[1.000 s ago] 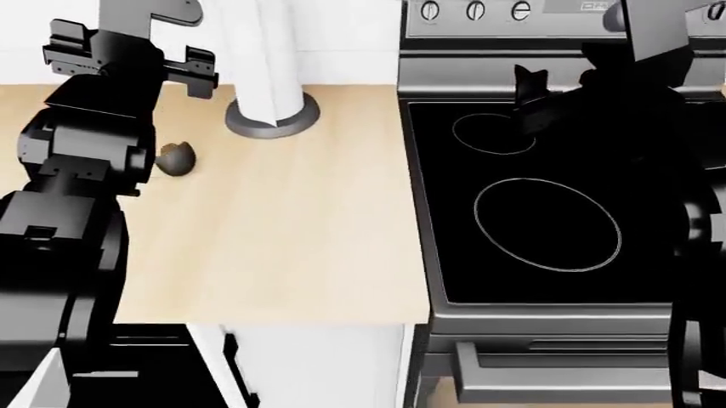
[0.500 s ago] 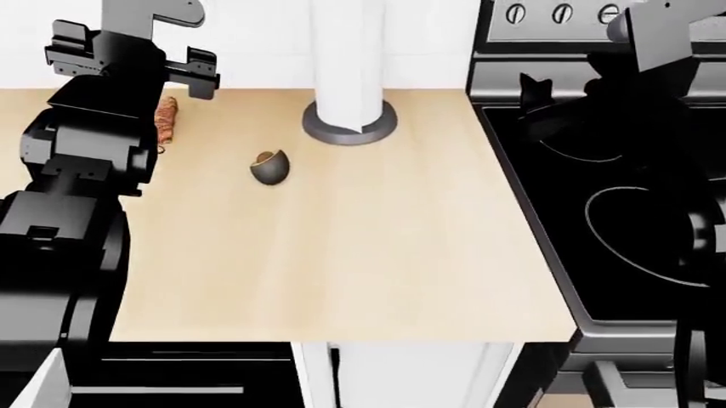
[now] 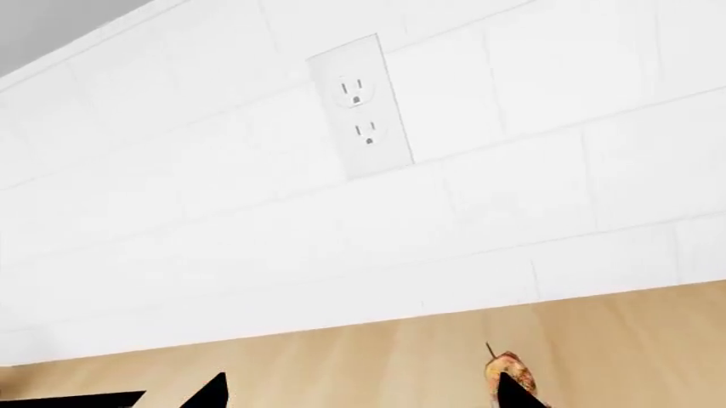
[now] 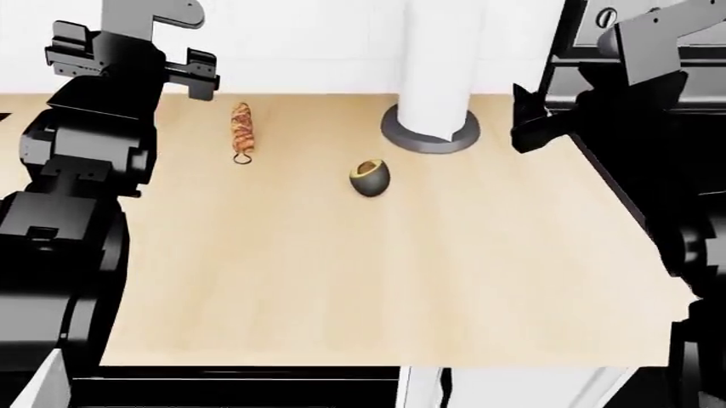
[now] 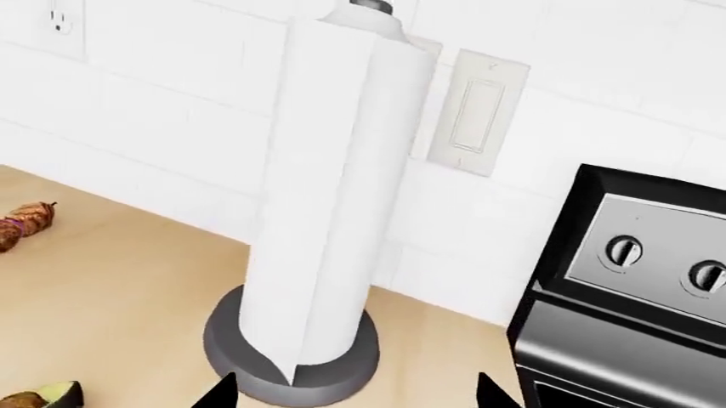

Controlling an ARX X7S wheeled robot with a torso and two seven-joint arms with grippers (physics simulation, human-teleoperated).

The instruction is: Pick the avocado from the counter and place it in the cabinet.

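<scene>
In the head view the avocado (image 4: 370, 177) sits alone on the bench (image 4: 340, 280), cut face tilted up, just in front of the paper towel stand (image 4: 431, 127) and well apart from the skewer (image 4: 241, 130), which lies with its long axis running toward the wall. The avocado is roundish, so no axis dictates the approach. The left gripper (image 4: 134, 53) hangs high near the back wall and the right gripper (image 4: 542, 119) hovers beside the stand's base — neither touches anything, and the avocado lies between them, forward of both. By my reading the right gripper is somewhat nearer, and the stand is not in its way. From this view I cannot tell how far either gripper's jaws are parted. The left wrist view looks mostly at the tiled wall and an outlet (image 3: 360, 106); only the tips of the left gripper show at the frame's edge, set well apart with nothing between them, and the skewer's end (image 3: 509, 372) peeks in. It shows no avocado at all. The right wrist view gives what the other lacks: the avocado (image 5: 46, 396) at the frame's corner, the stand (image 5: 292, 353) straight ahead, the stove (image 5: 630, 306) to one side — and the right gripper's two tips spread wide and empty. The cabinet is visible at the bottom of the head view.
</scene>
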